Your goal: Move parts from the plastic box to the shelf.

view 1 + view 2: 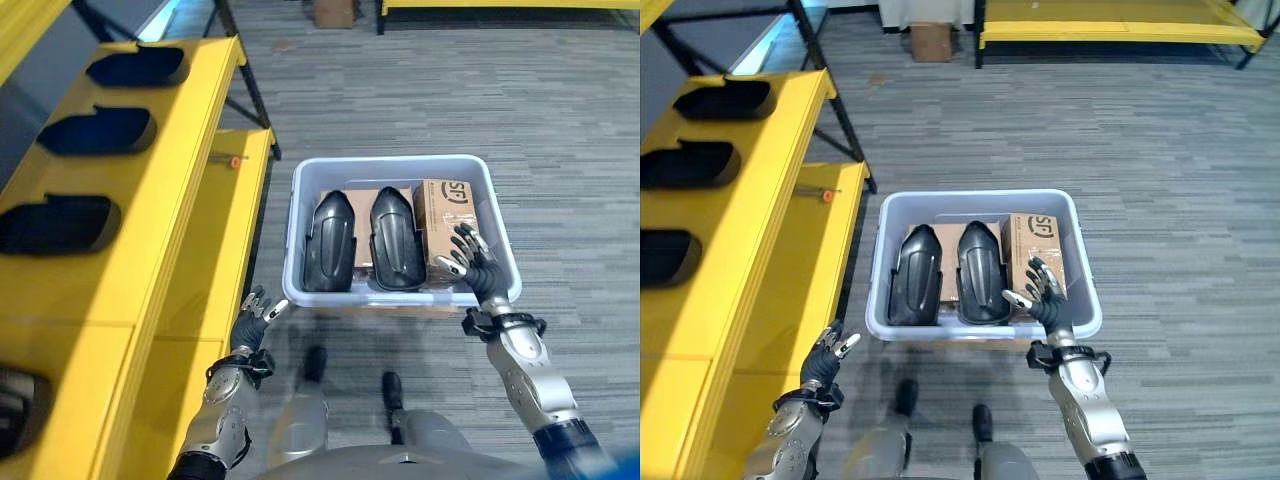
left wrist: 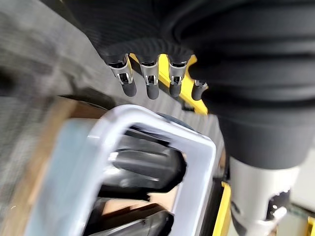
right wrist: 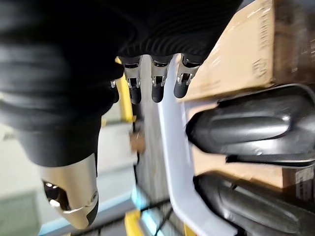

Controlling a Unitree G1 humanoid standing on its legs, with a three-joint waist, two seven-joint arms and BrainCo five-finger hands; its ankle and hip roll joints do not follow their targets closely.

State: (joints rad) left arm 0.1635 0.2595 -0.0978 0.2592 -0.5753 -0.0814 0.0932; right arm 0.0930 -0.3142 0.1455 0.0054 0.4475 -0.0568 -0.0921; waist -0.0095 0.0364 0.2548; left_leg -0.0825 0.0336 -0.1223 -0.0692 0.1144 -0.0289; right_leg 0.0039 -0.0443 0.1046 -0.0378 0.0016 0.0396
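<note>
A pale plastic box (image 1: 500, 232) stands on a brown cardboard box and holds two black moulded parts (image 1: 330, 243) (image 1: 396, 239) side by side, plus a cardboard carton (image 1: 443, 215) at its right. My right hand (image 1: 478, 266) is open at the box's near right corner, fingers spread over the carton's near end and holding nothing. My left hand (image 1: 252, 319) is open, low at the box's near left corner beside the yellow shelf (image 1: 170, 240). Several black parts (image 1: 62, 222) (image 1: 98, 130) lie along the shelf's top. In the right wrist view the fingers (image 3: 157, 86) hang straight above the box rim (image 3: 172, 142).
The yellow shelf's lower level (image 1: 225, 240) runs along the box's left side, with a small orange bit (image 1: 235, 161) on it. Black shelf legs (image 1: 250, 90) stand behind. A brown box (image 1: 931, 42) and another yellow rack (image 1: 1120, 32) sit far back. Grey carpet lies right of the box.
</note>
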